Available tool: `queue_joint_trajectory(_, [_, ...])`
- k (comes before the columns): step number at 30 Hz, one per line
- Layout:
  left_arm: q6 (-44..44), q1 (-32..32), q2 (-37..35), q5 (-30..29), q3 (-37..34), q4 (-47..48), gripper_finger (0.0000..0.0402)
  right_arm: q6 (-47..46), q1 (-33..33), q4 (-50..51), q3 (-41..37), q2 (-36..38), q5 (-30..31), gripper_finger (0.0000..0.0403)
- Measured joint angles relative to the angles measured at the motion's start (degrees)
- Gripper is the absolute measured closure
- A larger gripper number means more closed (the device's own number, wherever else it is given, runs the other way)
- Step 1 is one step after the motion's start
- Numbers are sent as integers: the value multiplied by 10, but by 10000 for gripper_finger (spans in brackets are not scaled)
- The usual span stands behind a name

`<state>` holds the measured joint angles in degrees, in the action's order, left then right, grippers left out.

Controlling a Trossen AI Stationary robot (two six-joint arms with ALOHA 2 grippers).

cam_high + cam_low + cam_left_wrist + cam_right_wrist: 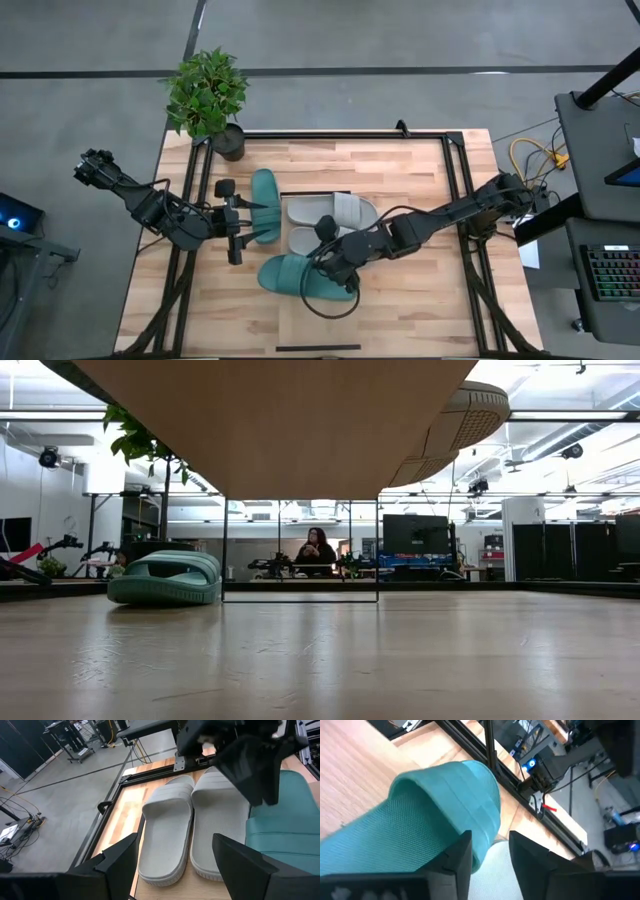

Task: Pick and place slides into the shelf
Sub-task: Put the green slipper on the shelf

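The pale wood shelf stands above the table; the low view shows its underside. Two light grey slides lie side by side on it. One teal slide lies on its sole on the tabletop left of the shelf, as the low view shows. My left gripper is open beside that slide, pointing at the grey pair. My right gripper is opening beside the second teal slide at the shelf's near-left part. My right gripper has its two fingers apart beside the edge of the second teal slide's strap, near the slide's right end. The slide lies crosswise, its left end past the shelf's left edge.
A potted plant stands at the table's far left corner. A black frame runs around the tabletop. Bare wood shows on the table's right half. A person sits in the room beyond the table.
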<state>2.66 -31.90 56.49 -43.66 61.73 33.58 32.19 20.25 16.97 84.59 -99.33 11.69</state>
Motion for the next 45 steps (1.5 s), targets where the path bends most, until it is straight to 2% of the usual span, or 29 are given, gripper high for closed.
queue_joint_trajectory(8, [0,0,0,0,0,2,164,-101,6,104,71,3,2,278])
queue_joint_trajectory(16, [1,0,2,31,-10,31,164,-157,54,144,71,38,12,301])
queue_joint_trajectory(19, [0,-2,9,41,-22,31,164,-177,84,157,71,48,77,309])
queue_joint_trajectory(22, [0,-6,19,38,-32,32,164,-187,119,165,70,51,192,316])
queue_joint_trajectory(26, [1,-6,34,5,-38,58,164,-222,165,203,70,54,337,328])
queue_joint_trajectory(30, [34,-6,33,-27,-39,125,164,-296,201,265,70,56,427,338])
queue_joint_trajectory(36, [142,1,1,-25,-39,225,164,-413,227,340,68,56,455,344])
queue_joint_trajectory(40, [229,19,-16,-22,-40,295,164,-434,228,343,56,56,455,344])
queue_joint_trajectory(42, [263,35,-24,-6,-40,319,164,-438,227,342,50,56,455,344])
queue_joint_trajectory(45, [270,69,-31,40,-40,317,164,-442,227,342,38,56,455,343])
